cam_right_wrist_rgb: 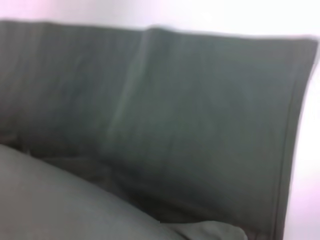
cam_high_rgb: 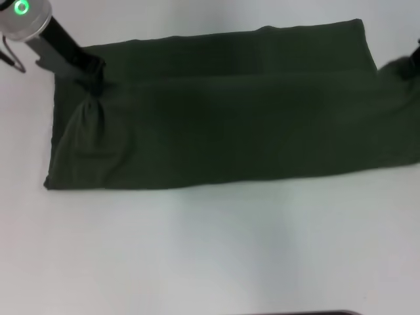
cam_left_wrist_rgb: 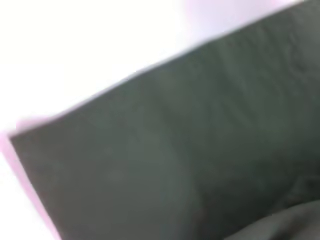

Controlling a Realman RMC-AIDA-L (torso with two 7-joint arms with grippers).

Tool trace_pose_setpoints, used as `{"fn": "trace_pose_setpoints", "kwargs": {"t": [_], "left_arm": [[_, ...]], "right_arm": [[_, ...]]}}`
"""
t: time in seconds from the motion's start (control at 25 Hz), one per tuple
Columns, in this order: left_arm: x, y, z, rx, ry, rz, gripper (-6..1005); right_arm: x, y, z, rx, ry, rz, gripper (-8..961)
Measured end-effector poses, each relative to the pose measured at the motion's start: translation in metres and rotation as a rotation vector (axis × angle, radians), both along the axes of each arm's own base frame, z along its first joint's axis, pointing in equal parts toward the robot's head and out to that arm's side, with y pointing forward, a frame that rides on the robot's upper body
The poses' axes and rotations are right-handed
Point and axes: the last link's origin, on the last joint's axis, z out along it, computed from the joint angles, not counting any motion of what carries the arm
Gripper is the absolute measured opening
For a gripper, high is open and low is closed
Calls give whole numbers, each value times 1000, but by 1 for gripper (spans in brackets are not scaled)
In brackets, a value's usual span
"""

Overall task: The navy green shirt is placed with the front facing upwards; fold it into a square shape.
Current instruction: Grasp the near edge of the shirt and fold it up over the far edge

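Navy green shirt folded into a long band across the white counter.

The left tool sits at the far-left part of the band, closed on a pinch of cloth that bunches into a gather beneath it. The right tool is at the band's right end, at the frame edge; it is closed on the cloth. Plain fabric faces up.
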Motion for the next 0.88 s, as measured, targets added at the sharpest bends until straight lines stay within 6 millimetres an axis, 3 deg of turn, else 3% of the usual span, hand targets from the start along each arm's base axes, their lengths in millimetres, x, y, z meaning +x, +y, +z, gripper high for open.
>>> {"fn": "trace_pose_setpoints", "kwargs": {"t": [0.44,0.88], "left_arm": [[12,25,-16,167,115,-91,33],[20,38,-27,273,142,-160,35]], "right_arm": [[-8,29,-6,157,-40,48,54],[-15,46,-25,263,-69,78,54]]}}
